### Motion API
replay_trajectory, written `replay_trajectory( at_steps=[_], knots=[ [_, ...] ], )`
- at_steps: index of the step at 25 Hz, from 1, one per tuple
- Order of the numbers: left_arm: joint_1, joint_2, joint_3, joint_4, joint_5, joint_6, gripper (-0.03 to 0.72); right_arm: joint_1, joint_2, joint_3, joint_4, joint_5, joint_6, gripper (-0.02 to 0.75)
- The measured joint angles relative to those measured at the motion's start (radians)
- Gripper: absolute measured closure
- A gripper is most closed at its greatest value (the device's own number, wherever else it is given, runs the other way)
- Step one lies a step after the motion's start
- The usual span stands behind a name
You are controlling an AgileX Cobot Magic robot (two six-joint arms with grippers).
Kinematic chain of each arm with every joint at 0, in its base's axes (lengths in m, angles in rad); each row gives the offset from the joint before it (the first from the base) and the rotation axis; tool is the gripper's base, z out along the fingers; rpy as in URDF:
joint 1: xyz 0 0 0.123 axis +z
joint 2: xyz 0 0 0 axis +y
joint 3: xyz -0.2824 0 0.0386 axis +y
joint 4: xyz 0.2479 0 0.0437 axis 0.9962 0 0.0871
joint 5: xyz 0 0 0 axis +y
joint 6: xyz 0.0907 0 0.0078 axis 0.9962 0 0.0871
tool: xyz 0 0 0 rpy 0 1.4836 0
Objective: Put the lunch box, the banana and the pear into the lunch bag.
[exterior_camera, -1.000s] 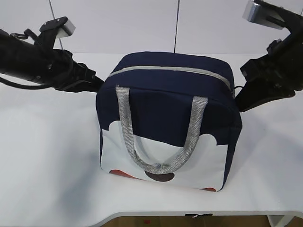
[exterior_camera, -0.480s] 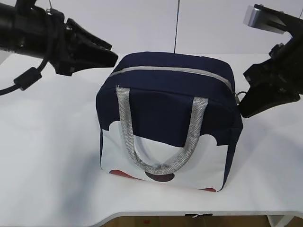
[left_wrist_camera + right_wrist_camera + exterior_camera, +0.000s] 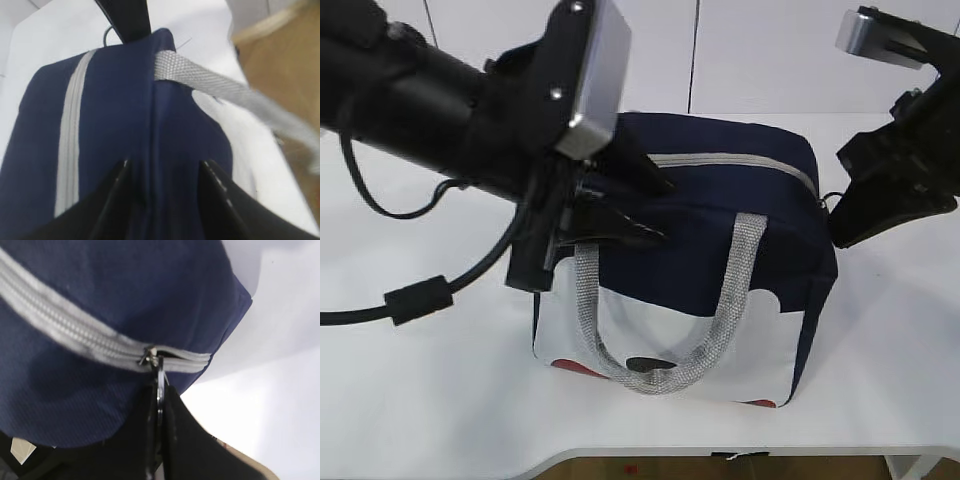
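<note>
The navy lunch bag [image 3: 720, 215] stands upright on the table with its grey zipper [image 3: 740, 160] closed along the top. My left gripper [image 3: 655, 210] hangs over the bag's front top edge. In the left wrist view it [image 3: 165, 165] is open, its fingers straddling a navy seam of the bag [image 3: 115, 125] beside a grey handle [image 3: 210, 82]. My right gripper [image 3: 160, 405] is shut on the zipper's ring pull [image 3: 159, 382] at the bag's right end [image 3: 825, 205]. The lunch box, the banana and the pear are out of view.
The white table [image 3: 420, 400] spreads around the bag, with its front edge [image 3: 720, 452] close below the bag. A white wall stands behind. Brown floor [image 3: 290, 65] shows past the table in the left wrist view.
My left arm swung from the bag's left side up and over to its front top edge, and its jaws opened. The right gripper kept its hold on the ring pull.
</note>
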Motion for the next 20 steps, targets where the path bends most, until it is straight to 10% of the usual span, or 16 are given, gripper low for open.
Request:
replay_trajectory(
  at_steps=[12, 20],
  knots=[
    [-0.092, 0.002, 0.000, 0.063, -0.241, 0.006, 0.337, 0.000, 0.000, 0.000, -0.002, 0.026, 0.000, 0.731],
    [-0.092, 0.004, 0.000, 0.126, -0.280, 0.008, 0.683, 0.000, -0.033, 0.000, -0.021, 0.032, 0.004, 0.731]
  ],
)
